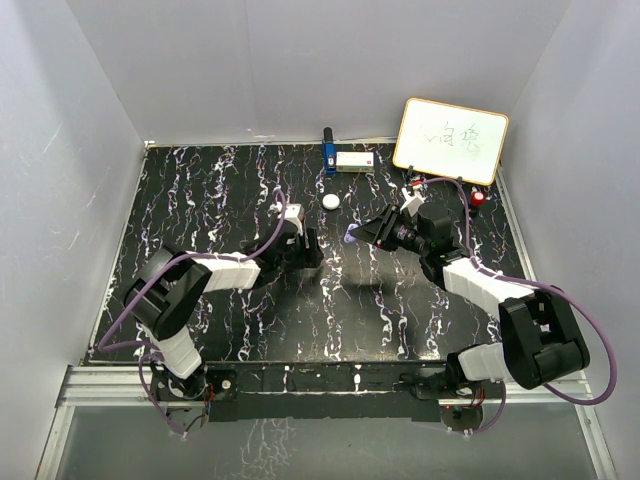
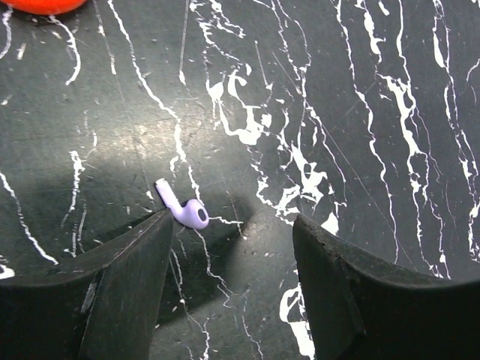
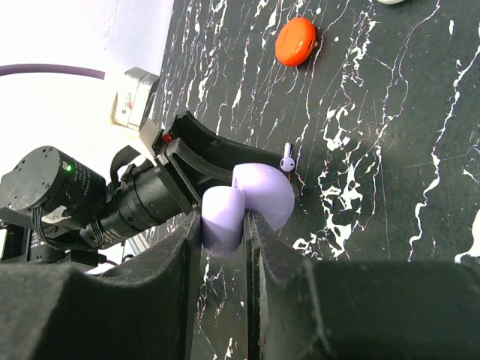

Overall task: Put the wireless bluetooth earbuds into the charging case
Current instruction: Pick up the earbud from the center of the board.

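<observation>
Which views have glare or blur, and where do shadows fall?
Top external: even light, soft shadows on the table. Left wrist: sharp; the left claw casts shadow around the earbud. Right wrist: wall blown out white, near fingers gripping the charging case soft.

Whiteboard (image 1: 451, 140) leaning back right; white pod (image 1: 330, 202) near white box (image 1: 355, 160).

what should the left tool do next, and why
Probably ease the left tool down and close it on the lavender earbud: it lies loose on the table just ahead of its open jaws, close to one of them, and the right tool holds the purple case.
</observation>
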Tool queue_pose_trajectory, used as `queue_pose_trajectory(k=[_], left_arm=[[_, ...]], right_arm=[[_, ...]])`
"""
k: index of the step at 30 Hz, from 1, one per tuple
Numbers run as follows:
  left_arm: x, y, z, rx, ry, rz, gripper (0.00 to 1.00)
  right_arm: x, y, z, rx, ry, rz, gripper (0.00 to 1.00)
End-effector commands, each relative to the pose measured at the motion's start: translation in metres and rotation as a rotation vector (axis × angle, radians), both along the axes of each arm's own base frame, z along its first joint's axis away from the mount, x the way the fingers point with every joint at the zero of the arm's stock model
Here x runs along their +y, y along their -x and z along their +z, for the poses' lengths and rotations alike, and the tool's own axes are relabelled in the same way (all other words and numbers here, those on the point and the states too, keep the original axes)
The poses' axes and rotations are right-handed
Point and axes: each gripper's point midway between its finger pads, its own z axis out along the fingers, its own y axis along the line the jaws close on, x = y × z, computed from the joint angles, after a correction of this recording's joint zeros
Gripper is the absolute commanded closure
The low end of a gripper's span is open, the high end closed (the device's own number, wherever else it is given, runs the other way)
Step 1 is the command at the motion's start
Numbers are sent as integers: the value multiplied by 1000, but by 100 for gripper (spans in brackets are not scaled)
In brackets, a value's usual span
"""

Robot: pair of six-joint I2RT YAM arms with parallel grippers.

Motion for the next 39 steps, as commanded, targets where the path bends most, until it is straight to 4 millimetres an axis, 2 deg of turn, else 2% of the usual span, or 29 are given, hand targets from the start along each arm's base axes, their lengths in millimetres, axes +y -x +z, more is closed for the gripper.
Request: queue_pose_trajectory(k=[1, 9, 13, 17, 20, 24, 32, 39], left_arm=[[-8, 13, -6, 49, -13, -26, 36], [-17, 15, 0, 33, -3, -39, 36], [-15, 23, 5, 35, -28, -53, 36], [-2, 25, 29, -48, -90, -63, 36], [7, 19, 46, -123, -167, -86, 36], [8, 12, 54, -185, -260, -175, 35], [-10, 0, 32, -212, -401, -394, 35], [-12, -7, 18, -213, -473, -462, 36]], right_arm=[[1, -8, 18, -76, -23, -5, 100], [2, -8, 17, -73, -24, -2, 100], [2, -8, 17, -77, -23, -3, 100], [1, -9, 18, -79, -22, -6, 100], [2, -8, 16, -74, -22, -1, 100], [1, -7, 17, -80, -22, -4, 100], [-1, -3, 24, -99, -20, -8, 100], [-4, -1, 27, -111, -13, -20, 100]])
